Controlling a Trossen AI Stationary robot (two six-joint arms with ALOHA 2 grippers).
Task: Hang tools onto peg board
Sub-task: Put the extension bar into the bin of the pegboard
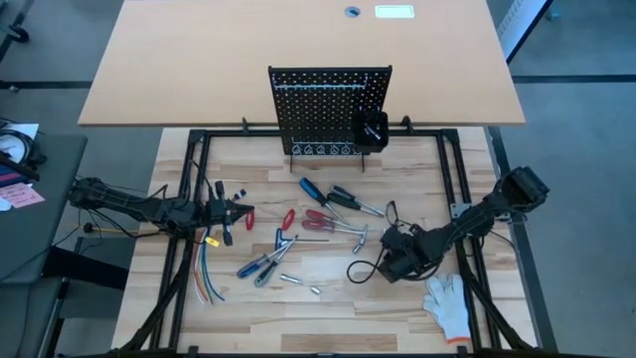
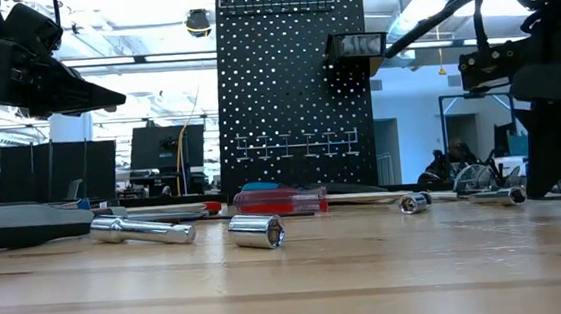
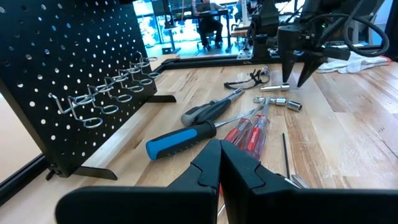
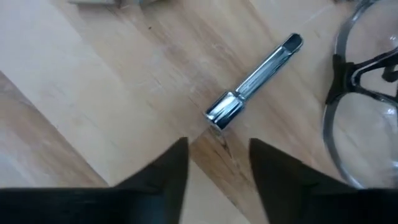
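The tools lie scattered on the wooden table: a blue-handled screwdriver (image 1: pixel 314 189), red-handled ones (image 1: pixel 323 219), and silver sockets (image 2: pixel 257 230). The peg board (image 1: pixel 331 107) stands upright at the table's far edge with a row of wire hooks (image 3: pixel 106 99). My right gripper (image 4: pixel 217 155) points steeply down at the table's right, open. A silver bar with a socket end (image 4: pixel 252 81) lies flat on the wood just beyond its fingertips, untouched. My left gripper (image 1: pixel 238 213) hovers shut and about level at the table's left, holding nothing.
A white glove (image 1: pixel 449 301) lies at the near right. A bundle of coloured wires (image 1: pixel 207 280) lies at the near left. Clear safety glasses (image 4: pixel 364 93) rest beside the silver bar. A small black bin (image 1: pixel 372 130) hangs on the board's right side.
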